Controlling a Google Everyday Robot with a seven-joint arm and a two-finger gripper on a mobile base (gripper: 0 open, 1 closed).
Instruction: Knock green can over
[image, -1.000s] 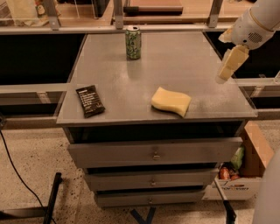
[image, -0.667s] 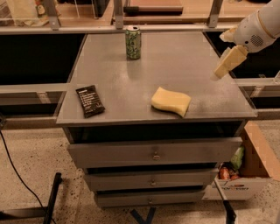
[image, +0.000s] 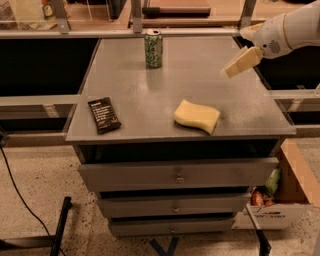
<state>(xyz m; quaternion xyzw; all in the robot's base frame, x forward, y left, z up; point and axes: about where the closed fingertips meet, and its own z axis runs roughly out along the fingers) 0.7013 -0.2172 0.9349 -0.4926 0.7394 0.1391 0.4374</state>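
The small light-green metal can (image: 153, 48) stands upright, top middle of the grey desk (image: 150, 100). The claw (image: 242, 61) (apart or together? I cannot tell) hangs upper right, well away. Nothing done yet.

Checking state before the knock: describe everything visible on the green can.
The green can is a small metal-looking cylinder, light green with whitish mottled print and a silver top. It stands upright near the middle of the far edge of the grey tabletop, touching only that surface. The gripper hangs over the right side, clear of the can.
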